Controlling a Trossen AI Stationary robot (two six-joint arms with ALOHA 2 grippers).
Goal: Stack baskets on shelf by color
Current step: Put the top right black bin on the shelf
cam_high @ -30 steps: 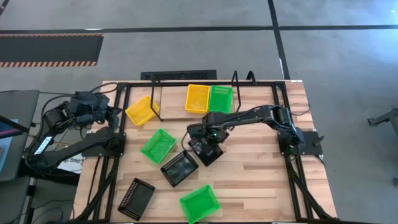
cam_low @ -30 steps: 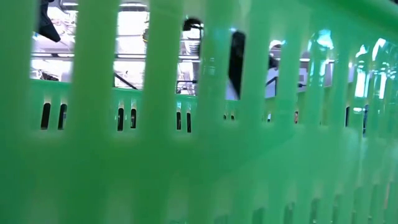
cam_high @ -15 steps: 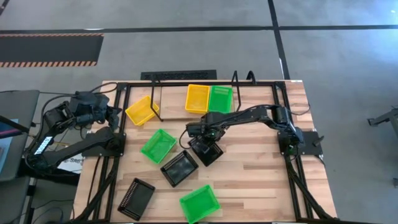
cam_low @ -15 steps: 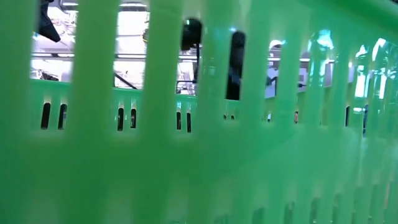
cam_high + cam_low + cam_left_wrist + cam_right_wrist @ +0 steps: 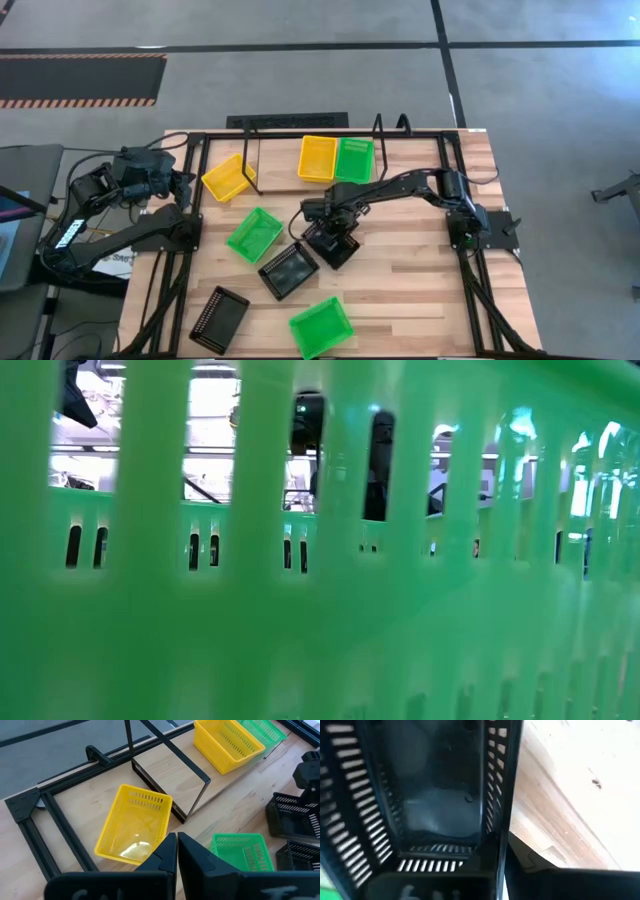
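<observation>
The right gripper is reaching down at mid-table onto a black basket, and in the right wrist view its fingers are sitting closed over that basket's slotted wall, so it seems to be taking hold for a lift.

The sorting is looking barely begun. On the shelf at the far edge, only a yellow basket and a green basket are standing side by side on the board. Everything else is lying loose on the table:

- a second yellow basket at the shelf's left end, apparently beside the rack, not in it
- a green basket left of centre
- another black basket just near of the one being gripped
- a third black basket at the near left
- a green basket at the near edge, its mesh filling the low view

Only eight baskets are showing from above.

The left gripper is waiting at the far left with its fingers pressed together and empty.
</observation>
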